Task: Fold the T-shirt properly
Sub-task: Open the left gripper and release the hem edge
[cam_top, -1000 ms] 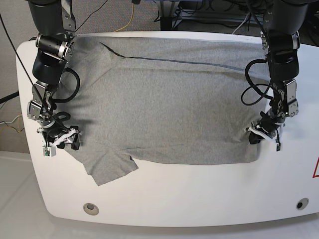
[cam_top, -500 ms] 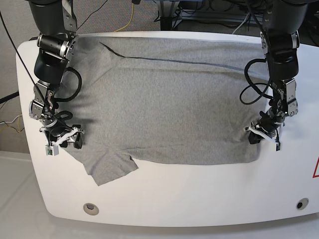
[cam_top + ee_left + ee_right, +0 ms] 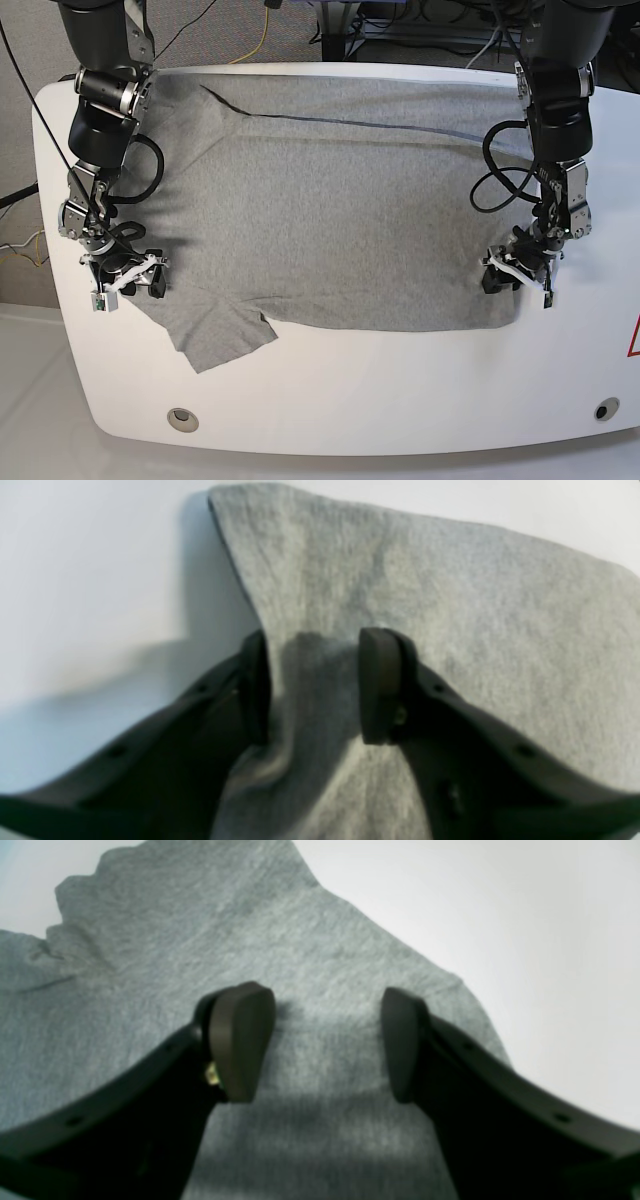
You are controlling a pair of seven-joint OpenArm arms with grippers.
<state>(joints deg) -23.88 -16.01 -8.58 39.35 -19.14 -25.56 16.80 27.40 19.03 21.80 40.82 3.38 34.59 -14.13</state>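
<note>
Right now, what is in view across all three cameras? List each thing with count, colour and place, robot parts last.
Heather-grey knit T-shirt: one, grey, spread flat over most of the table, one sleeve sticking out toward the front edge.
White rounded table: one, white, under the shirt.
Round holes in the table: two, dark, near the front corners.
Red mark: one, red, at the table's edge, cut off by the frame.
Cables: several, black, yellow and white, on the floor behind the table.
Left gripper: one, black, at the shirt's side edge, fingers apart astride a raised fold.
Right gripper: one, black, over the shirt near the sleeve, fingers apart.
</note>
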